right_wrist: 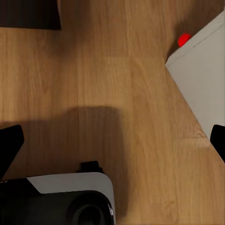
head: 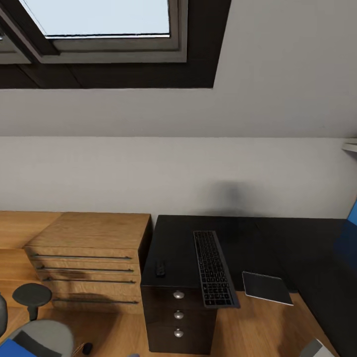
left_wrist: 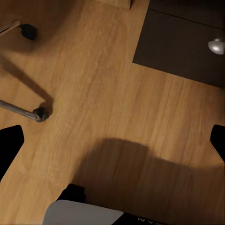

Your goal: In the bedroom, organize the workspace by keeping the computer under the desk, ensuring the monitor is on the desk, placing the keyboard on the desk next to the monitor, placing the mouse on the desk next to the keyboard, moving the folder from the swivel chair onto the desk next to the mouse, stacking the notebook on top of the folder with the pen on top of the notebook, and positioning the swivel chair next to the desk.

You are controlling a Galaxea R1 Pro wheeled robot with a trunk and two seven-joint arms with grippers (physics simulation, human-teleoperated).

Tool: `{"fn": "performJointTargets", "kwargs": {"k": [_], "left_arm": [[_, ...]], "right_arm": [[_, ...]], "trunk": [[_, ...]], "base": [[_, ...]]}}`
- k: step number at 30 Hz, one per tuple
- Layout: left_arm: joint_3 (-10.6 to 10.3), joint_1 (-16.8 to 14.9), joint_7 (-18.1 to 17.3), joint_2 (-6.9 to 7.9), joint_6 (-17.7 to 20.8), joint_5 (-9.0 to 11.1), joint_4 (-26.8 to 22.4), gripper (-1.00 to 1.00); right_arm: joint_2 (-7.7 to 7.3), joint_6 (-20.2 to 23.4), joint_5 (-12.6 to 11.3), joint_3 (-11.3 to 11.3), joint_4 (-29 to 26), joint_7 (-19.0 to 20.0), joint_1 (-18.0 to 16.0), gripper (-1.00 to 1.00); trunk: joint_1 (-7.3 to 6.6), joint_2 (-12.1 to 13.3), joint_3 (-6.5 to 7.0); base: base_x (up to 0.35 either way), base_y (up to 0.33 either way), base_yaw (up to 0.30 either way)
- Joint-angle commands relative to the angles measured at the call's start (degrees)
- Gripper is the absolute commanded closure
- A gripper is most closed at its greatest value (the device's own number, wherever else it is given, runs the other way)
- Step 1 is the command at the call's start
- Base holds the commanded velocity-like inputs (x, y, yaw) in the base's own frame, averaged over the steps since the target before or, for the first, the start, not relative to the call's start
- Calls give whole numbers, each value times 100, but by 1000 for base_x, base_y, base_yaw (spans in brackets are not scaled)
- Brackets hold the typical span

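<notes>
The black L-shaped desk point(head: 258, 238) stands against the wall, its drawer unit point(head: 178, 317) in front. The long dark keyboard point(head: 213, 267) lies on it, its near end over the front edge. A small black item point(head: 160, 267), perhaps the mouse, rests at the desk's left edge. At the lower left is the grey swivel chair point(head: 44, 337) with a blue flat item point(head: 12, 349), likely the folder, on its seat. Both grippers hang over bare floor with nothing between the fingers: left gripper point(left_wrist: 112, 143) open, right gripper point(right_wrist: 112, 140) open.
A light-wood chest point(head: 89, 258) stands left of the desk. A dark flat pad point(head: 266, 287) overhangs the desk's front edge. A blue surface point(head: 349, 233) cuts in at the right edge. Chrome chair legs and a caster point(left_wrist: 40, 114) are near the left gripper; a white box with a red dot point(right_wrist: 201, 79) near the right.
</notes>
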Motion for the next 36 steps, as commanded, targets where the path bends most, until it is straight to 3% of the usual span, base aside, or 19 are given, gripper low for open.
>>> {"fn": "performJointTargets", "kwargs": {"k": [1, 9, 31, 36], "left_arm": [[-48, -7, 29, 3, -35, 60, -4, -100], [-48, -7, 31, 5, -36, 55, -4, -100], [-19, -7, 41, 14, -40, 44, -110, -100], [-21, -7, 53, 13, -44, 44, -168, -100]], "right_arm": [[2, -19, -29, 48, 11, -25, -6, -100], [2, -19, -29, 48, 10, -25, -6, -100], [-1, -54, -44, 39, -5, -25, -6, -100], [1, -54, -43, 33, -230, -41, -6, -100]], "trunk": [[4, -6, -8], [4, -6, -8], [4, -6, -8], [114, -206, -98]], "base": [[327, -4, 0], [211, -1, 0], [12, 0, 0], [0, 0, 0]]}}
